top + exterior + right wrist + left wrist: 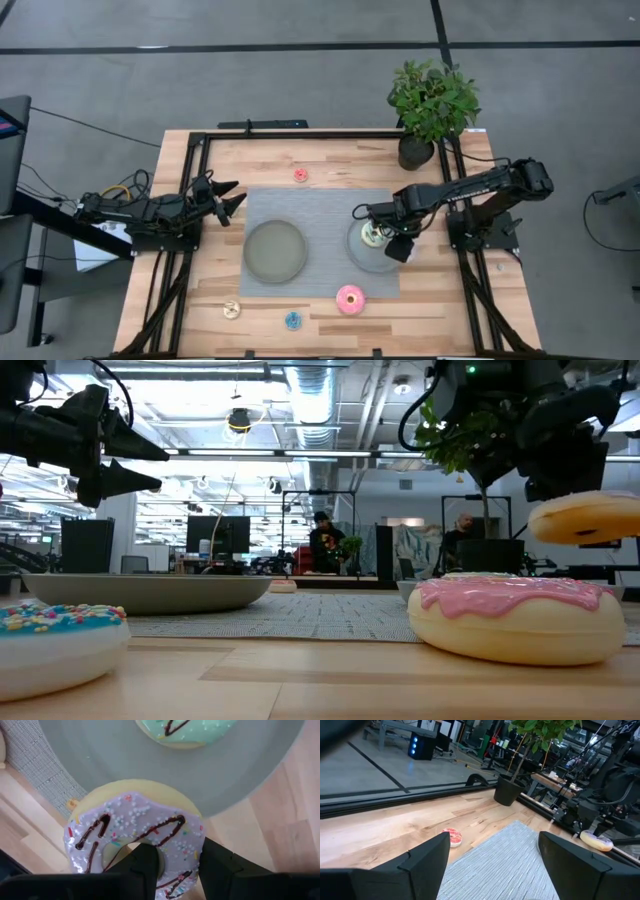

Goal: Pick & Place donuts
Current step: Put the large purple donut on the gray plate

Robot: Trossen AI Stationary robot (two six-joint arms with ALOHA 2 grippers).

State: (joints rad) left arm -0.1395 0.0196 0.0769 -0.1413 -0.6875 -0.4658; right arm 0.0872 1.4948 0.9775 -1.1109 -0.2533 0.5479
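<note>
Wooden table point(330, 160) with grey mat point(320, 205) across the middle, two grey-green plates on it. Holding over the right plate point(357, 252): right gripper point(181, 862), clamped on the white-purple sprinkled donut point(134, 832) through its ring, plate directly beneath and a shade ahead, green-white donut point(184, 730) already lying there, cut off by the frame edge. Parked well off at the mat's far side: left gripper point(490, 855), fingers wide apart, empty. Pink donut point(350, 298) nearest the right arm; tiny ones hard to make out.
</note>
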